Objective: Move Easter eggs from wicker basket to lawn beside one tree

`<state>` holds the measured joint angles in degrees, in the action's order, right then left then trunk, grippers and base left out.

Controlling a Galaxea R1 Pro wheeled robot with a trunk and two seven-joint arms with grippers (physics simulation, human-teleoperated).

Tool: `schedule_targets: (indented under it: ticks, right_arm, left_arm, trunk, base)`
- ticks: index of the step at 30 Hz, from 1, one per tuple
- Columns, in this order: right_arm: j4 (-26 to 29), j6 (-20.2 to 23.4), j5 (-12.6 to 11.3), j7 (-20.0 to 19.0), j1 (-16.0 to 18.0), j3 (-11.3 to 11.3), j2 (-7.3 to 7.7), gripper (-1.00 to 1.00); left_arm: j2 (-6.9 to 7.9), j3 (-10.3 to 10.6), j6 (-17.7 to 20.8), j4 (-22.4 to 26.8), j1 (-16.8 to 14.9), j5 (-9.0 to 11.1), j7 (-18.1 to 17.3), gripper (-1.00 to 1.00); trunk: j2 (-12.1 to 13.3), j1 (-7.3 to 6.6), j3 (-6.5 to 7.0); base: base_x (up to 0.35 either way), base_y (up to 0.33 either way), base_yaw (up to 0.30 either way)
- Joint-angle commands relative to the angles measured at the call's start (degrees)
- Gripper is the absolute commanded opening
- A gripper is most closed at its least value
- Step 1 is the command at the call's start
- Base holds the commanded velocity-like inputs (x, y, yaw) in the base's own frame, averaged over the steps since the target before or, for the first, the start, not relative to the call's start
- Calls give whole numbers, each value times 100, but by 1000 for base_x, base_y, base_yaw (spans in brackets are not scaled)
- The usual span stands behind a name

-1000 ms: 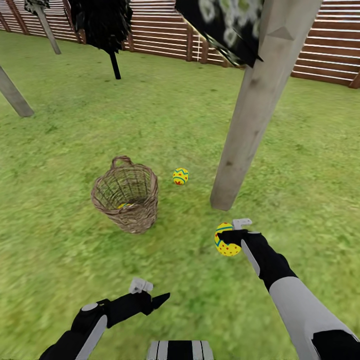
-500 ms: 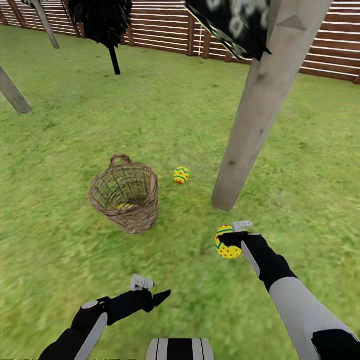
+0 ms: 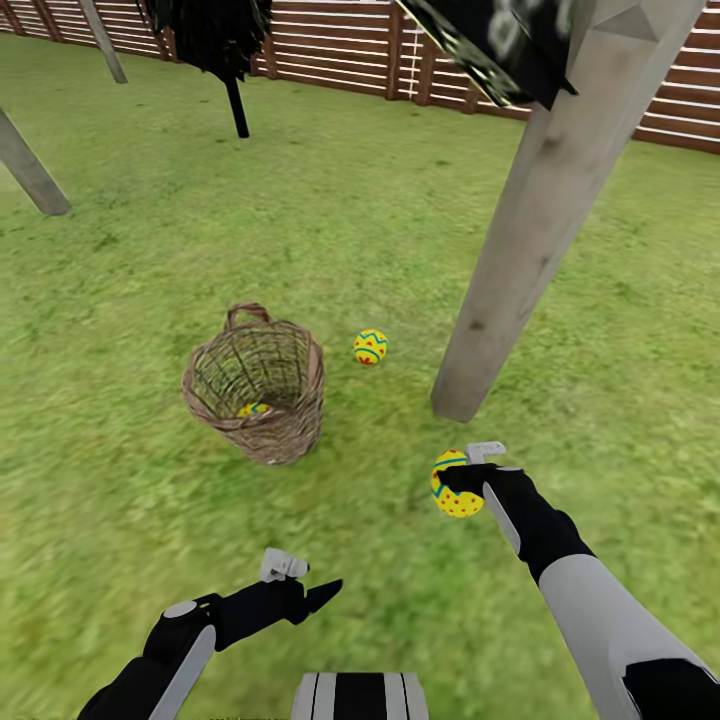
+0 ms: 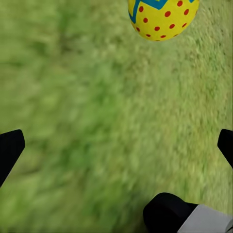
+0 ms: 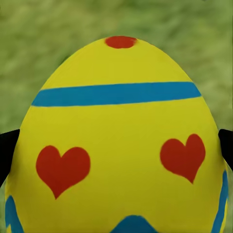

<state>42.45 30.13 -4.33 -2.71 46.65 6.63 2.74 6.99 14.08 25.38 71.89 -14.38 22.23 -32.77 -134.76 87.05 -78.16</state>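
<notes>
While one small yellow egg with a blue zigzag band and red marks point(image 3: 370, 347) already lies on the mottled green lawn point(image 3: 130, 300), between the round brown wicker basket of open woven twigs point(image 3: 257, 385) and the foot of the smooth grey-brown tree trunk point(image 3: 530, 240), the task looks roughly a third done. That egg rests near the trunk but apart from it, and just beside the basket's far side.

A second yellow egg with red dots and a blue band point(image 3: 455, 485) is clamped in the right end effector point(image 3: 468, 478), held over the grass close in front of the trunk's base. The right wrist view confirms the grip: the egg point(image 5: 116, 141), with a blue stripe and red hearts, sits between the two dark fingertips at either edge. Judging from its position, it needs only to be lowered and released beside the tree.

A third egg point(image 3: 252, 410) shows as a patch of yellow through the basket's open top, at the bottom, so one egg remains to be fetched.

The left end effector point(image 3: 300, 585) hangs low over bare grass, its fingers spread apart and carrying nothing; its wrist view shows the two black fingertips point(image 4: 9, 150) wide apart, with the held egg point(image 4: 162, 18) beyond.
</notes>
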Motion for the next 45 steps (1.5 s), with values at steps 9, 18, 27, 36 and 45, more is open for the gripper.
schedule_targets:
  ticks: [9, 18, 27, 36, 45]
  right_arm:
    - [8, 28, -41, 16, 2, 18, 7, -100]
    - [8, -279, -51, 16, 2, 14, 7, -100]
    - [8, -304, -51, 16, 2, 13, 7, -100]
    - [-211, -354, -44, 16, 2, 22, 7, -100]
    - [-192, -548, -36, 30, 63, 104, 22, -100]
  left_arm:
    - [-11, 6, 57, 0, -3, 37, 77, 100]
    - [-12, 9, 55, 0, -3, 36, 60, 100]
    - [-5, 15, 46, 9, -3, 36, 27, 100]
    - [69, -57, 37, 246, -3, 58, 5, 100]
    - [182, -372, 63, 501, 13, 78, -560, 100]
  trunk:
    - [-202, 109, -173]
    - [-563, 306, -415]
    - [-850, 467, -660]
    - [-862, 490, -923]
    - [-869, 504, -1045]
  base:
    - [0, 0, 28]
    - [0, 0, 0]
    - [0, 0, 0]
    - [0, 0, 0]
    - [0, 0, 0]
